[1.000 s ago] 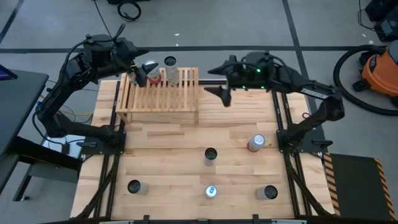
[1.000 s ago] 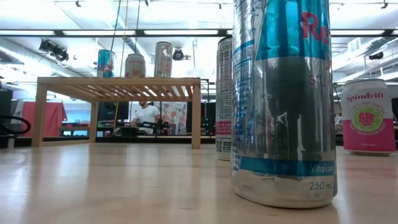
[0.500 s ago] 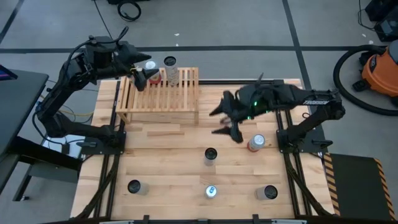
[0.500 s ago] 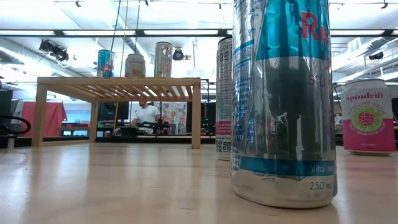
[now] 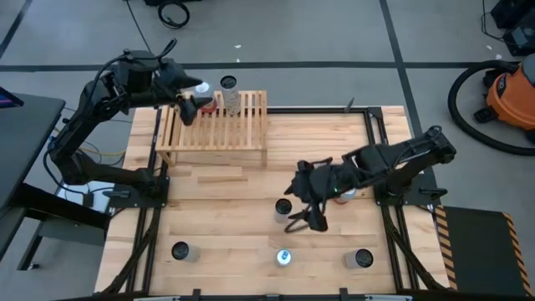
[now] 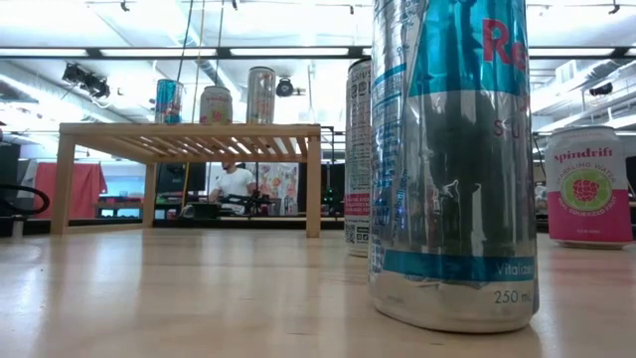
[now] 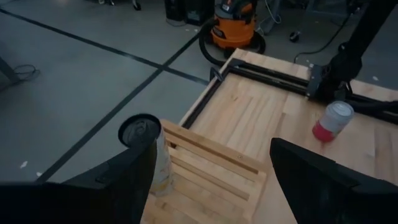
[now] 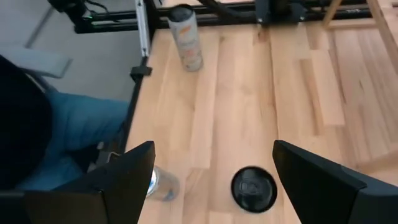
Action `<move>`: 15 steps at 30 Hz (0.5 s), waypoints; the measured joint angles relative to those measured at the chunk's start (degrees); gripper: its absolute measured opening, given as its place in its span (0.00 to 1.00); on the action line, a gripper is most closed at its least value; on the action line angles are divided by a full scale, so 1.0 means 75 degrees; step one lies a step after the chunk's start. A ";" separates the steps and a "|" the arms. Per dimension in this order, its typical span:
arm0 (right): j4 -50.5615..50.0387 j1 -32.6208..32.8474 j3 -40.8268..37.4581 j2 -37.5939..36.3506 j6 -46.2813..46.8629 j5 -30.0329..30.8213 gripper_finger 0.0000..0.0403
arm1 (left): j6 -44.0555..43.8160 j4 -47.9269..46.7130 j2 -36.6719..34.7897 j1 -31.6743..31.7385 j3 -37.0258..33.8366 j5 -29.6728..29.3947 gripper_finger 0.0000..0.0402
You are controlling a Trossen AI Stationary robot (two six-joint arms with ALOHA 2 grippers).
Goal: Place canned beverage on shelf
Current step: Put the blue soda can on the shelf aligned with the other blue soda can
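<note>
The shelf (image 5: 214, 127), a low light-wood slatted rack, stands at the table's far left. Three cans stand upright on its top (image 6: 169, 101) (image 6: 215, 104) (image 6: 260, 94). My left gripper (image 5: 191, 107) hovers open over the shelf's far left corner with nothing between its fingers (image 7: 212, 146); a tall dark-topped can (image 7: 146, 149) stands beside one finger. My right gripper (image 5: 297, 209) hangs open above the table's middle, slanting down. A dark-topped can (image 8: 254, 188) stands upright on the table below the gap between its fingers.
More cans stand on the table: a pink one (image 7: 333, 119) near the right arm, a blue-topped one (image 5: 284, 257) and two others (image 5: 181, 251) (image 5: 362, 259) along the near edge. A person's blue trouser leg (image 8: 68, 130) shows beyond the table's edge.
My right gripper has swung from beside the shelf's right end toward the table's near edge and down, tipping further downward, and now hangs over the dark-topped can in the table's middle. The cans have not moved.
</note>
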 joint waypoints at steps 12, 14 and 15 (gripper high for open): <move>-0.0620 0.0570 -0.0006 0.0315 -0.0150 0.0645 0.83 | 0.0188 -0.0564 0.0000 -0.0500 0.0000 0.0029 0.79; -0.0754 0.0575 -0.0003 0.0315 -0.0178 0.0708 0.83 | 0.0134 -0.0583 0.0000 -0.0651 0.0000 0.0028 0.79; -0.0918 0.0579 -0.0003 0.0318 -0.0164 0.0741 0.83 | 0.0082 -0.0599 0.0000 -0.0724 0.0000 0.0025 0.79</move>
